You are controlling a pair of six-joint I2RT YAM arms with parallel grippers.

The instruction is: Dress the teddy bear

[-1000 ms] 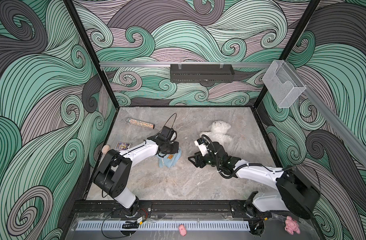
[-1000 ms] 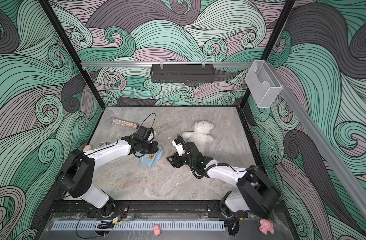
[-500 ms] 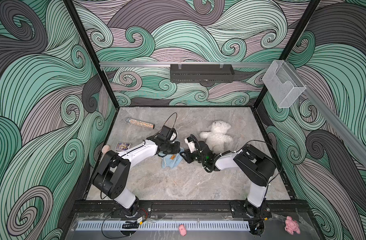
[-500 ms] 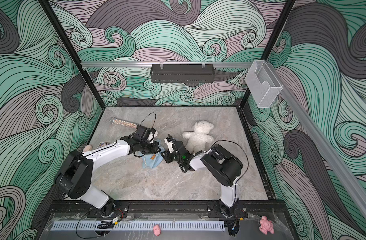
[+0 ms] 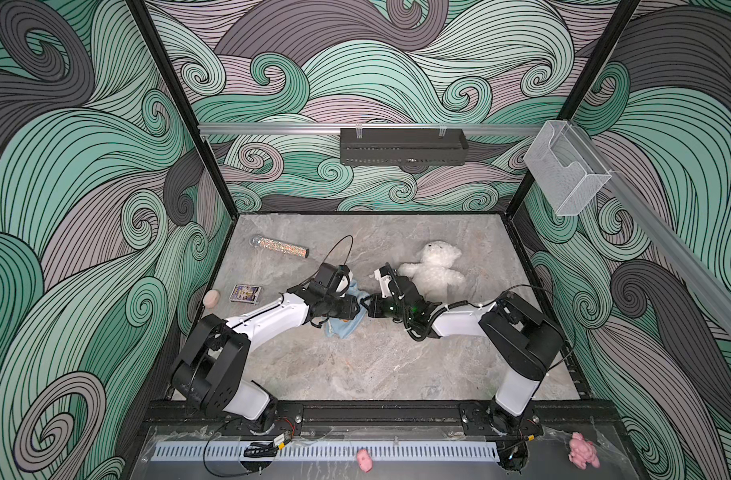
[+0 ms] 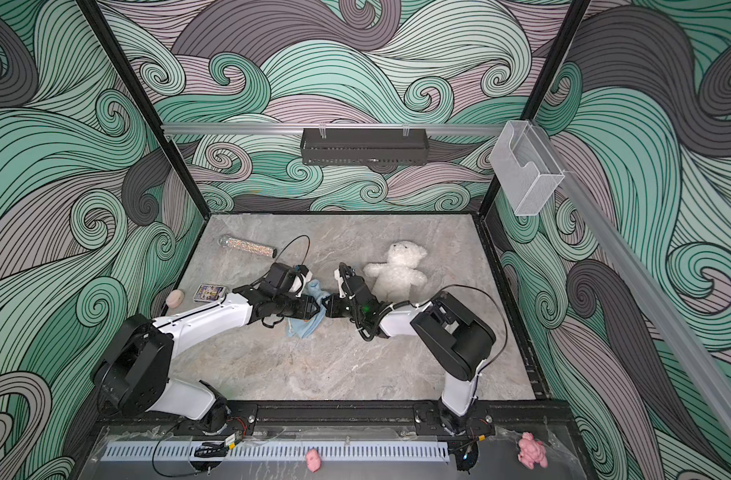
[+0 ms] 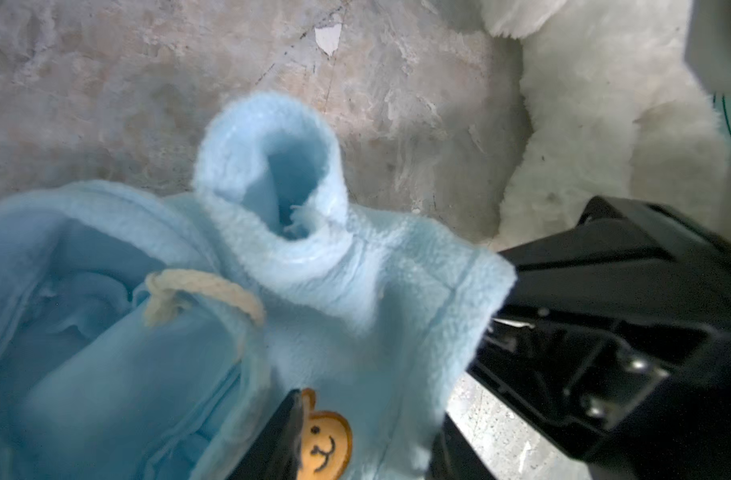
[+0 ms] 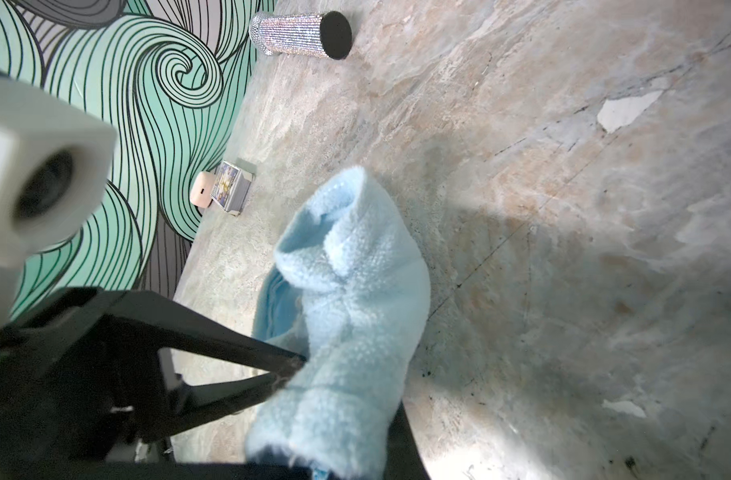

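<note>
Taking the biggest first, we see the grey stone-patterned table [image 5: 355, 374], with both arms reaching in low from its front edge and meeting near the middle. The teddy bear [image 5: 432, 270] lies face up a little right of the table's middle, head toward the back wall, bare, just behind the right arm's wrist. The blue fleece garment [image 5: 343, 326] is bunched between the two gripper tips, near the bear but apart from it. The right gripper [image 5: 370, 309] is clamped tight on one edge of the fleece. The left gripper [image 5: 357, 308] meets the cloth from the other side. In its wrist view fleece lies between fingers that look somewhat parted, and we cannot tell whether they pinch it. Near the left wall lie a glitter tube [image 5: 278, 247], a card box [image 5: 245, 293] and a peach lump [image 5: 210, 297]. On the garment, one sleeve [image 7: 272, 178] stands open like a tube, beside a cream drawstring [image 7: 197, 286] and an orange bear patch [image 7: 324, 444].
</note>
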